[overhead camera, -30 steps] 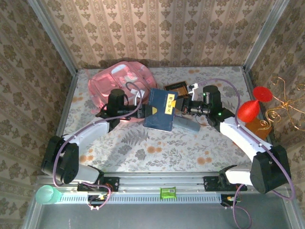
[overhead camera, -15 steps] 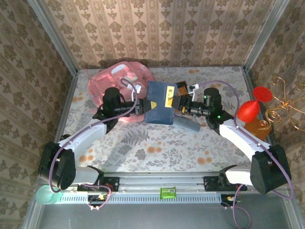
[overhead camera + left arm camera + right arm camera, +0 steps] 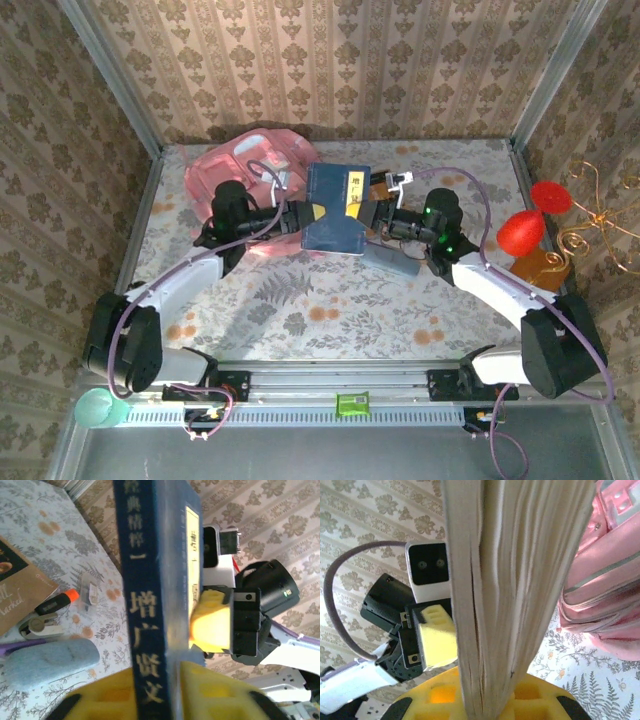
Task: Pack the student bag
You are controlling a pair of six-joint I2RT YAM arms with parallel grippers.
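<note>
Desk (image 3: 330,300): floral cloth, patterned walls on three sides
Bag (image 3: 240,172): pink, lying flat at the far left of the desk, close to the back wall; front with white patches faces up; in the right wrist view its zipped pink side shows just right of the book
Book (image 3: 338,208): dark blue, yellow label on the cover, cover facing up; it hangs between the two arms, and in the top view its left edge overlaps the right edge of the bag
Left end effector (image 3: 303,214): at the spine side of the book; the left wrist view has the spine with pale characters running down between the two yellow fingers (image 3: 100,697); they sit close on both sides, but I cannot tell whether they press or have gone slack
Right end effector (image 3: 378,214): at the page-edge side, clenched on the book; the right wrist view has the pale page block wedged between its yellow fingers (image 3: 540,695); one of these fingers lies flat on the cover in the left wrist view
Pouch (image 3: 395,262): grey-blue, on the desk just below the right corner of the book
Booklet (image 3: 17,597): brown, flat on the desk
Marker (image 3: 56,601): orange cap, between booklet and pouch
</note>
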